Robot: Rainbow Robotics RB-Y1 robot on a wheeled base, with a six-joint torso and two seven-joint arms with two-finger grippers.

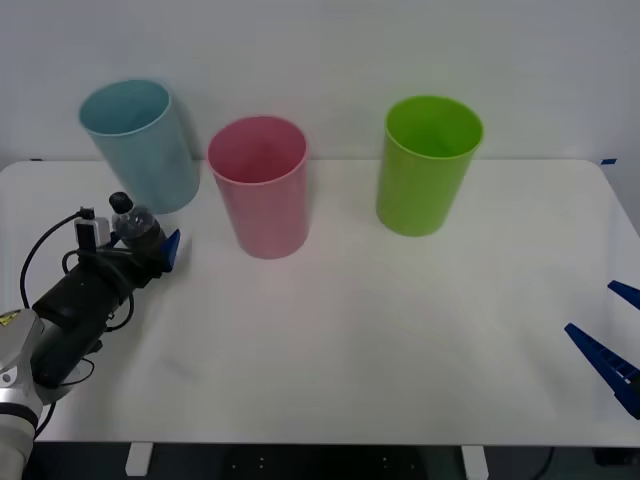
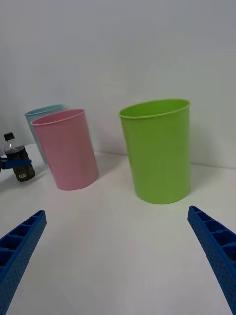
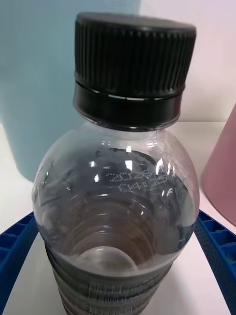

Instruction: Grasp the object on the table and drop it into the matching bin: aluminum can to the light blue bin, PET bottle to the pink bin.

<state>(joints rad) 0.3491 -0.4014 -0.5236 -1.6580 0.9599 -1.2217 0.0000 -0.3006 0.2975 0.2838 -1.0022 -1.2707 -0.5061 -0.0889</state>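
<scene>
PET bottle [image 1: 133, 224]: a small clear bottle with a black screw cap and a dark lower body is seen upright at the left part of the table, just in front of the light blue bin and to the left of the pink bin. In the left wrist view the bottle [image 3: 118, 197] is flanked by a blue ribbed finger on each side.
Left gripper [image 1: 150, 243]: it is open around the bottle's body, with one blue finger visible at the bottle's right side in the front view. The bottle's base is resting on the table.
Right gripper [image 1: 612, 335]: it is held at the right edge of the table, well apart from the bottle, with its blue fingers [image 2: 216, 251] spread wide and nothing between them.
Light blue bin [image 1: 140, 145]: it is placed at the far left of the table, upright.
Pink bin [image 1: 260, 187]: it is placed just right of the light blue bin, slightly nearer the robot, upright.
Lime green bin [image 1: 427, 165]: it is placed to the right of the pink bin, apart from it.
Table [image 1: 360, 340]: a white top with rounded corners, on which all three bins are borne.
</scene>
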